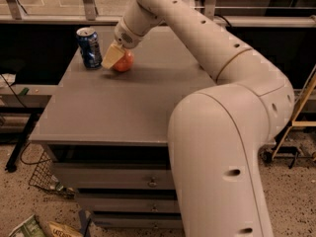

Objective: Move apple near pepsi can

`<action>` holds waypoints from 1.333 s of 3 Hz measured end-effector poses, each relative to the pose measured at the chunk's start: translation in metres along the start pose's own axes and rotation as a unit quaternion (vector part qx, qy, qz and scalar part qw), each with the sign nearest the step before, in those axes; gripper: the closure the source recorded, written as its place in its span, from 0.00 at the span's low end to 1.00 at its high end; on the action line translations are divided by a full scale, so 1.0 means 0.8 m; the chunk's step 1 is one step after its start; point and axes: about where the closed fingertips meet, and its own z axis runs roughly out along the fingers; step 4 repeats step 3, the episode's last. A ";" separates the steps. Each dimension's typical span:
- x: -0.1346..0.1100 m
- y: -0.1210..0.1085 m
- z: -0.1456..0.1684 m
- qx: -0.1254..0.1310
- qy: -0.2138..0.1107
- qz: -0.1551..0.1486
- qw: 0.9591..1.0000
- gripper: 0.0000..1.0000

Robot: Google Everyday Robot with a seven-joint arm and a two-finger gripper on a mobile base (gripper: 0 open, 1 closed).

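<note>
The red apple (126, 62) with yellowish patches rests on the grey table top (118, 107) near its far left corner. The blue pepsi can (89, 47) stands upright just left of it, a small gap apart. My gripper (117, 60) is down at the apple, its cream tip covering the apple's left side, between apple and can. My white arm reaches in from the lower right across the table.
The table is a cabinet with drawers (148, 181) below. A wire basket (42, 177) and paper bags (44, 228) lie on the floor at the left. A dark window ledge (44, 19) runs behind the table. A wooden frame (303, 107) stands at the right.
</note>
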 end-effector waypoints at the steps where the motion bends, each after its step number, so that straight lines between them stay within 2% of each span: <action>1: 0.000 0.000 0.000 0.000 0.000 0.000 1.000 0.00; 2: -0.005 -0.001 -0.035 0.027 -0.016 -0.015 0.999 0.00; 3: 0.006 -0.008 -0.097 0.079 -0.027 -0.017 0.996 0.00; 4: 0.006 -0.008 -0.097 0.079 -0.027 -0.017 0.996 0.00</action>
